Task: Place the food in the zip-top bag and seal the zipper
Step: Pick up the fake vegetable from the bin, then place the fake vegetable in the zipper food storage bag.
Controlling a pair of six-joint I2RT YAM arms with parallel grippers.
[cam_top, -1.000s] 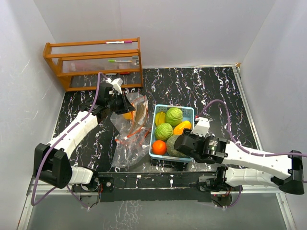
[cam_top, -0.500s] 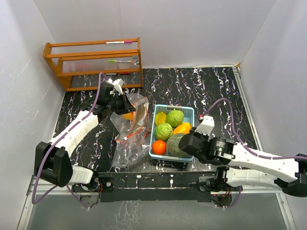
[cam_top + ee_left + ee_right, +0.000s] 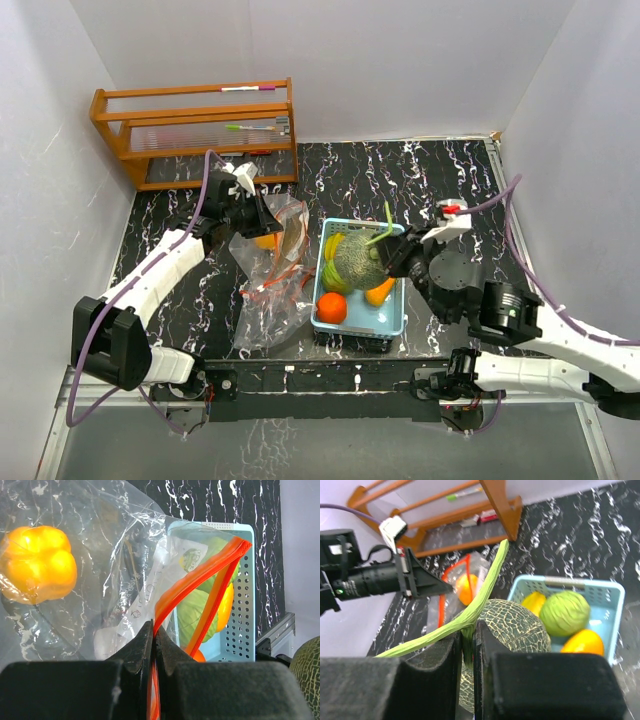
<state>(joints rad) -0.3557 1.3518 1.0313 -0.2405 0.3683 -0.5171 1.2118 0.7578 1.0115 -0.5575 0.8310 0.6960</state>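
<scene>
My right gripper (image 3: 386,254) (image 3: 468,632) is shut on the green stem (image 3: 481,595) of the netted melon (image 3: 355,262) (image 3: 517,627) and holds it above the light-blue basket (image 3: 392,321). The basket holds two green cabbage balls (image 3: 565,612), an orange (image 3: 332,307), a yellow-orange pepper (image 3: 585,642) and a yellow piece (image 3: 534,602). My left gripper (image 3: 262,215) (image 3: 154,630) is shut on the red zipper edge of the clear zip-top bag (image 3: 272,285) (image 3: 125,580), holding its mouth up and open. A yellow-orange pepper (image 3: 37,564) lies inside the bag.
A wooden rack (image 3: 195,130) with pens stands at the back left. White walls close in left, right and back. The black marbled table (image 3: 450,190) extends behind the basket.
My right gripper has lifted the melon by its stem out of the basket's near corner and raised it over the basket. The left arm and bag have not moved.
</scene>
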